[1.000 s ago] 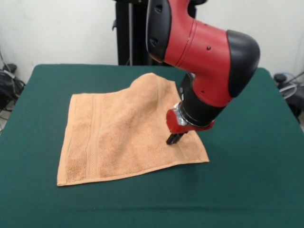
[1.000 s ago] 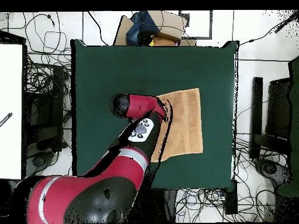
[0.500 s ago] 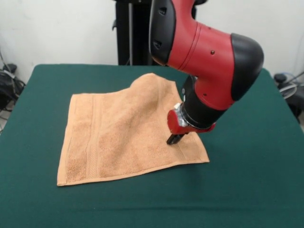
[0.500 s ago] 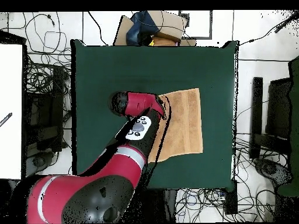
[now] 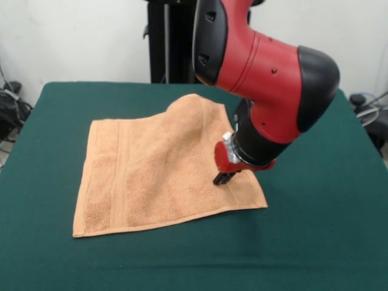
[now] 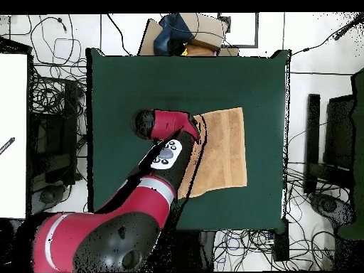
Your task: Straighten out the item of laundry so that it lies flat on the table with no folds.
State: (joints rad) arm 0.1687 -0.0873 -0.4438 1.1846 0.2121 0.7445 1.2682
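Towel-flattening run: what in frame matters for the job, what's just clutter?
Job:
- towel, far corner humped
- table
- gripper, tips down at the towel

Clutter:
- cardboard box beyond the table
- floor cables

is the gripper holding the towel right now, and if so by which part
Cannot be told. The gripper is down on the towel near the corner that lies at the front view's lower right, but whether it pinches the cloth or just presses on it is not visible.
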